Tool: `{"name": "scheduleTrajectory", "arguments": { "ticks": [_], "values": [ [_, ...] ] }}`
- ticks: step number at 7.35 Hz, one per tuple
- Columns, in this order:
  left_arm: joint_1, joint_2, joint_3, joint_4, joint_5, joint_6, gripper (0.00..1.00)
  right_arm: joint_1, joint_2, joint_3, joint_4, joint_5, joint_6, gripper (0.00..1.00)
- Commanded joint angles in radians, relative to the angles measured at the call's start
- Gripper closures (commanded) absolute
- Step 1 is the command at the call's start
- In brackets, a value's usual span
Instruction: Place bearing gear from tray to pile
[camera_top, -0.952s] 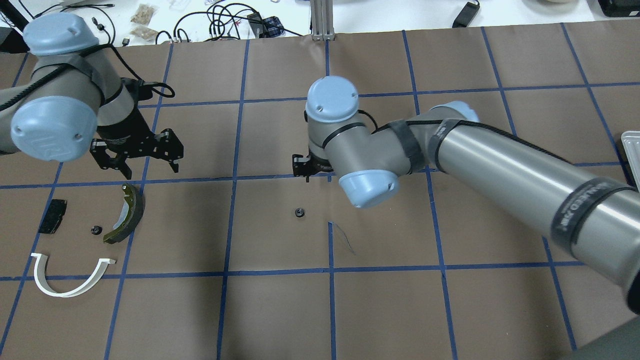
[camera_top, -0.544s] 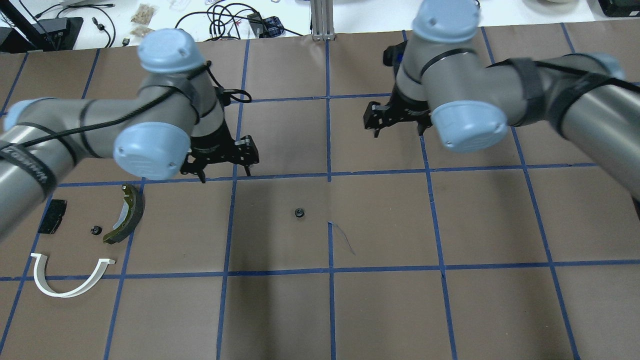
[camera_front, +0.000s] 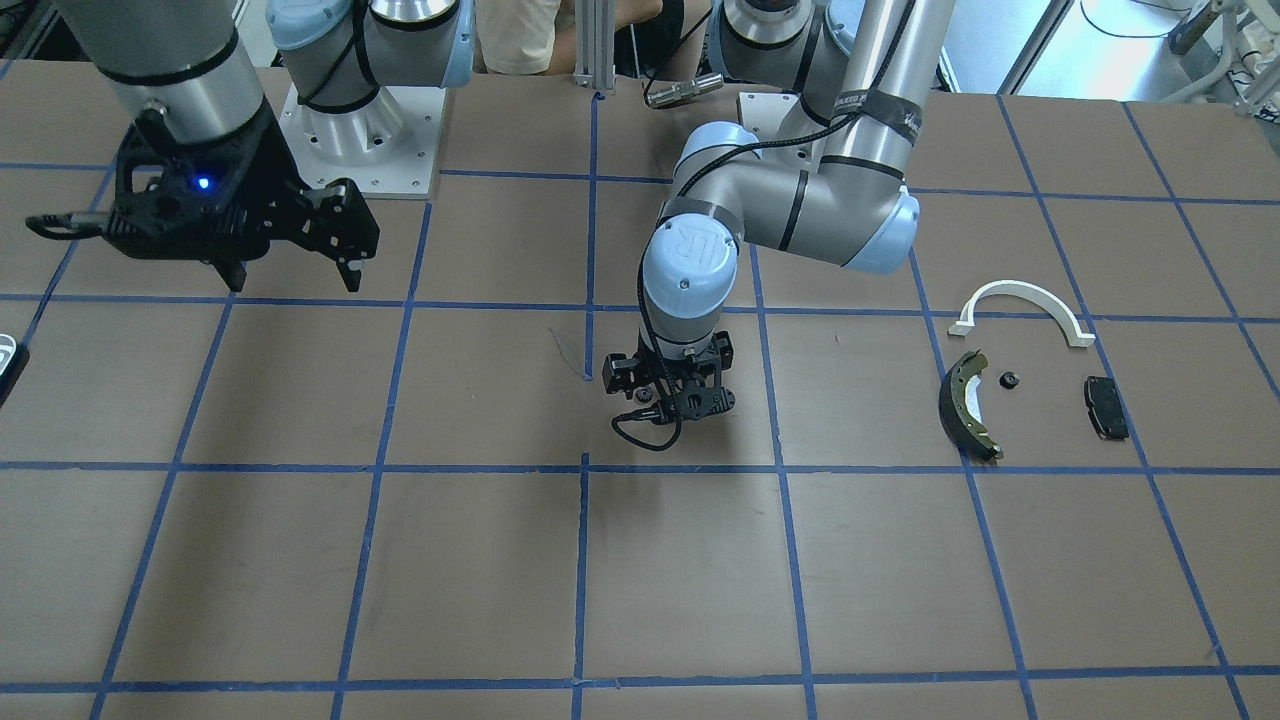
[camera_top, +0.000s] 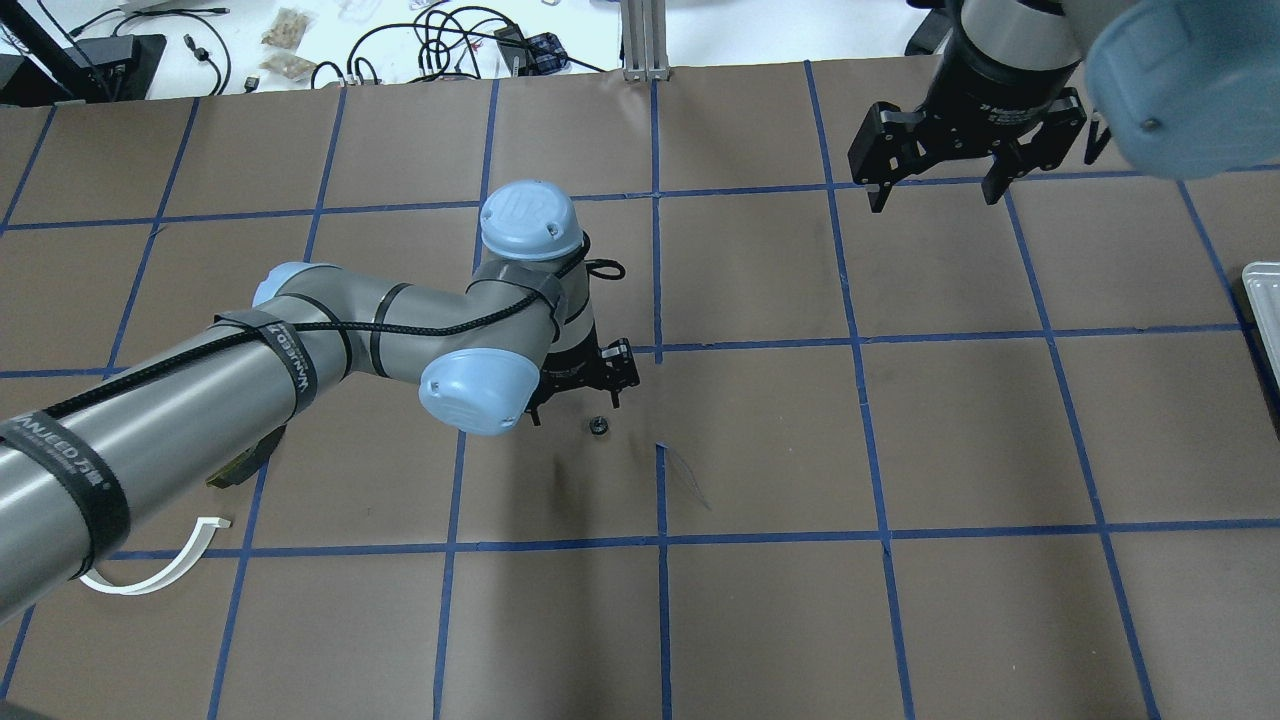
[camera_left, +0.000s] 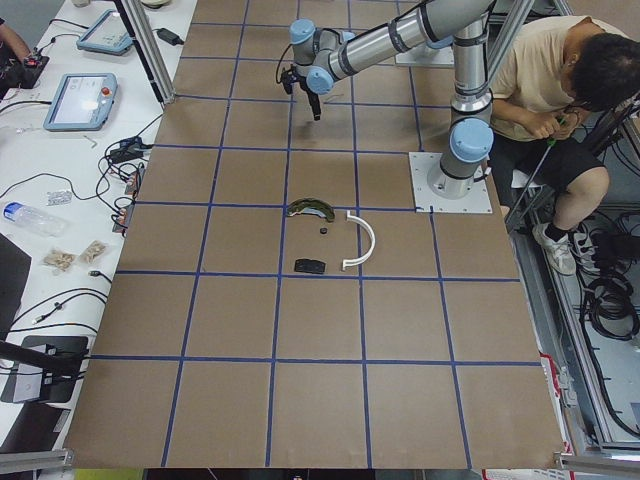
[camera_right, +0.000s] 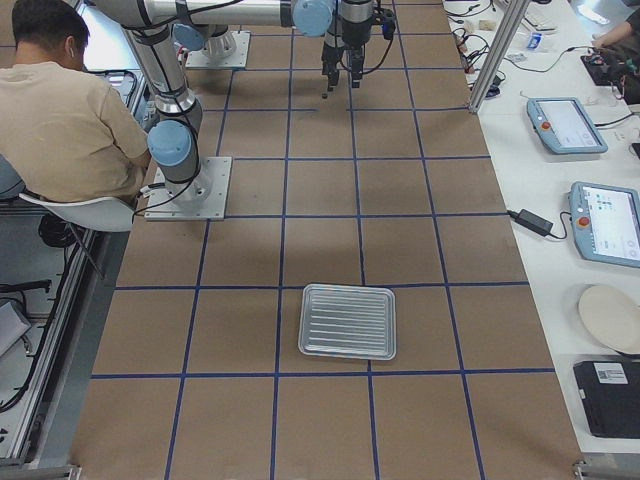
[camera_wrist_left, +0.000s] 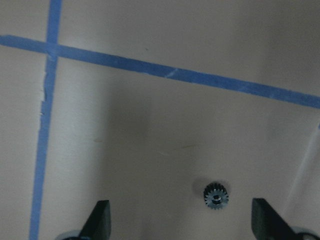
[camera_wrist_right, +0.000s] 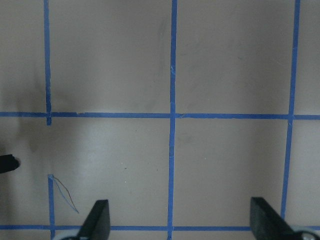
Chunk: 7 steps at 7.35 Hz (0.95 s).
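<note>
The bearing gear (camera_top: 598, 425) is a small black toothed wheel lying on the brown table near its middle. My left gripper (camera_top: 575, 405) hangs open just over it. In the left wrist view the gear (camera_wrist_left: 215, 195) lies between the two fingers, nearer the right one, and nothing touches it. My right gripper (camera_top: 937, 190) is open and empty, high over the back right of the table. The pile lies at my left: a white arched bracket (camera_front: 1020, 300), a brake shoe (camera_front: 965, 405), a black pad (camera_front: 1105, 407) and another small gear (camera_front: 1010, 380).
The metal tray (camera_right: 348, 321) lies empty at my far right; only its edge (camera_top: 1262, 300) shows in the overhead view. My left arm covers most of the pile there. A person (camera_right: 60, 110) sits behind the robot base. Blue tape lines grid the table.
My left arm has swung from beside the pile to the table's middle and lowered over the gear. My right arm has pulled back and away to the far right. The gear has not moved.
</note>
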Motion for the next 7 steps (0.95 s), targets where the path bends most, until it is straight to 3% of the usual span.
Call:
{"name": "scheduleTrajectory", "arguments": {
  "ticks": [1,2,4,5,6,7],
  "values": [
    [-0.007,-0.023,-0.043,0.091,-0.004,-0.002,0.05,0.011,-0.042,0.059,0.031,-0.027,0.003,0.00],
    [-0.010,-0.023,-0.039,0.093,-0.005,-0.013,0.05,0.009,-0.042,0.088,0.023,-0.009,0.001,0.00],
    [-0.012,-0.023,-0.040,0.093,-0.004,-0.010,0.24,0.012,-0.064,0.098,0.015,0.060,0.013,0.00],
    [-0.010,-0.022,-0.040,0.093,-0.005,-0.010,0.62,0.012,-0.064,0.089,0.017,0.063,0.016,0.00],
    [-0.009,-0.005,-0.042,0.093,-0.004,-0.004,0.91,0.002,-0.061,0.076,0.015,0.042,0.004,0.00],
    [-0.004,-0.002,-0.040,0.093,-0.004,0.001,1.00,-0.001,-0.067,0.079,0.021,-0.002,-0.002,0.00]
  ]
}}
